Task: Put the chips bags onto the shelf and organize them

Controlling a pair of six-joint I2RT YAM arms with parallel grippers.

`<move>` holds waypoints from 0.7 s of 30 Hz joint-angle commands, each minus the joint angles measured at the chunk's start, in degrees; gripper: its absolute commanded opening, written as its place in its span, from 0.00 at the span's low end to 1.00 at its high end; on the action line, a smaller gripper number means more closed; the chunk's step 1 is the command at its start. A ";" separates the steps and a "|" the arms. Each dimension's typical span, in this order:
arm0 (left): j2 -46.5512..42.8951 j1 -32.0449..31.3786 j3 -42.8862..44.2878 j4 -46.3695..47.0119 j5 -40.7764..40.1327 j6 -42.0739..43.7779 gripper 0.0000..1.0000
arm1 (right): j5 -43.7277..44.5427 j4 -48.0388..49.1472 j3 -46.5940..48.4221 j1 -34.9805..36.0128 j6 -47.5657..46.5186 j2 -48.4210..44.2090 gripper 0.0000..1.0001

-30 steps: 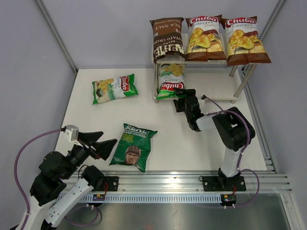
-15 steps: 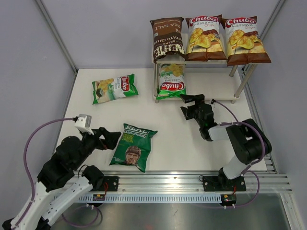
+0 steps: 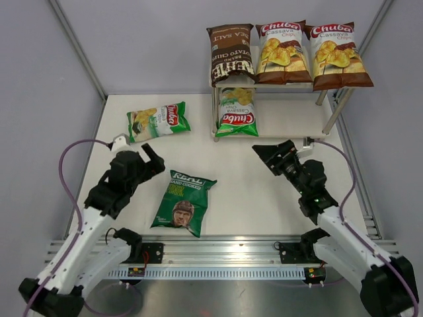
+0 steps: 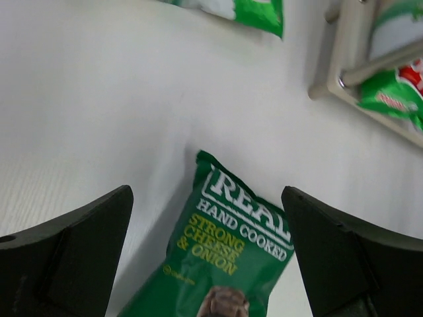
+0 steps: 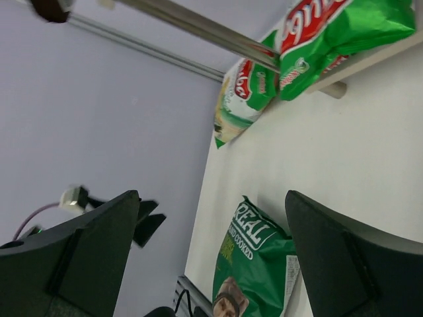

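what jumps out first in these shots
The top board of the shelf carries a Kettle bag and two brown Chuba bags, with a green Chuba bag on the board below. On the table lie a REAL bag mid-front and a second green Chuba bag back left.

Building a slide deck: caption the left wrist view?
Open left gripper frames a glossy dark green REAL chips bag on the white table, beige shelf at upper right.

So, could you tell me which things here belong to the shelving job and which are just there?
Job: shelf, Kettle bag, brown Chuba bags, shelved green Chuba, loose green Chuba, REAL bag.
Just there: table, rail, frame post.
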 commanded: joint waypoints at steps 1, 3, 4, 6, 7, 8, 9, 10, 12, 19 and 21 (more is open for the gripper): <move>3.97 10.97 2.50 9.82 7.86 -1.26 0.99 | -3.49 -11.12 -2.50 -0.16 -6.05 -11.78 0.99; 7.66 13.82 3.12 13.43 7.63 -1.26 0.99 | -3.49 -13.58 -4.26 -0.08 -6.14 -19.78 0.99; 8.89 16.53 4.08 14.31 7.02 -1.43 0.99 | -2.96 -15.07 -4.18 -0.16 -7.97 -22.16 0.99; 13.55 19.88 5.05 17.04 7.36 -3.52 0.99 | 0.02 -21.30 -2.60 -0.16 -10.43 -27.79 0.99; 15.48 23.90 5.40 17.83 9.62 -4.93 0.99 | 1.07 -22.89 -2.16 -0.08 -11.32 -29.20 0.99; 17.06 25.41 5.41 19.93 11.04 -6.51 0.99 | 2.39 -26.13 -1.28 -0.08 -12.20 -31.21 1.00; 20.56 27.87 5.32 21.25 12.27 -9.92 0.99 | 2.66 -26.77 -1.01 -0.16 -12.90 -32.01 1.00; 22.25 30.94 5.15 22.66 14.46 -11.44 0.99 | 3.10 -27.73 -0.84 -0.16 -14.22 -32.54 1.00; 27.41 32.80 4.97 27.22 16.05 -15.38 0.99 | 3.11 -29.14 -0.49 -0.08 -14.58 -33.16 0.99; 43.94 36.68 9.62 45.86 23.00 -15.58 0.99 | -4.27 -25.28 -1.10 -0.08 -12.21 -30.80 0.99; 46.25 36.94 9.36 50.35 22.66 -16.89 0.99 | -5.59 -23.45 -0.75 -0.16 -11.94 -30.18 0.99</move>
